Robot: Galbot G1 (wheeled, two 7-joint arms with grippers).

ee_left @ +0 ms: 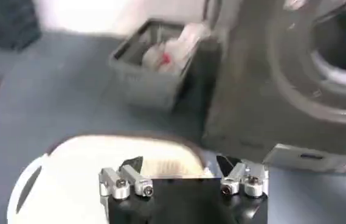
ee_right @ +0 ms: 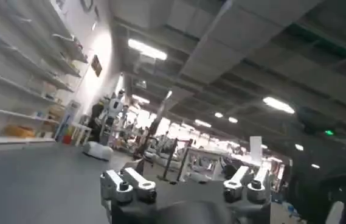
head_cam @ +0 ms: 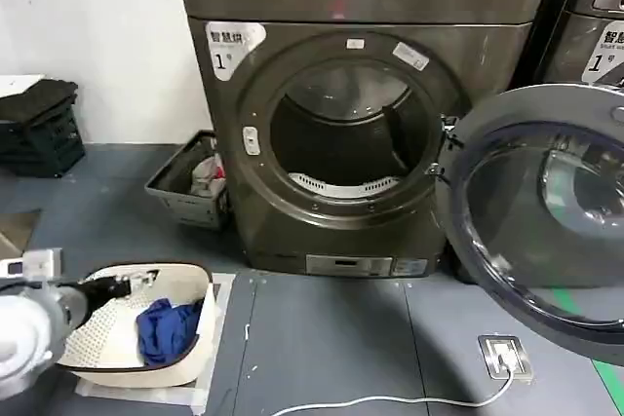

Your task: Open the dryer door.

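Note:
The dryer door (head_cam: pixel 546 226), a big round porthole with tinted glass, stands swung wide open to the right of the dryer (head_cam: pixel 292 211). The drum opening (head_cam: pixel 351 133) is exposed and dark inside. My left gripper (head_cam: pixel 136 283) hangs low at the near left over a white laundry basket (head_cam: pixel 190 333), far from the door. In the left wrist view the left gripper (ee_left: pixel 179 165) is open with nothing between its fingers, and the dryer front (ee_left: pixel 282 91) lies beyond it. My right gripper (ee_right: pixel 185 173) is open, holds nothing and faces the room behind.
A grey basket (head_cam: pixel 190 182) of laundry sits left of the dryer. The white basket holds a blue cloth (head_cam: pixel 166 328). Black crates (head_cam: pixel 39 129) stand at the far left. A floor socket (head_cam: pixel 504 356) with a white cable lies under the open door. A neighbouring machine (head_cam: pixel 595 36) stands behind it.

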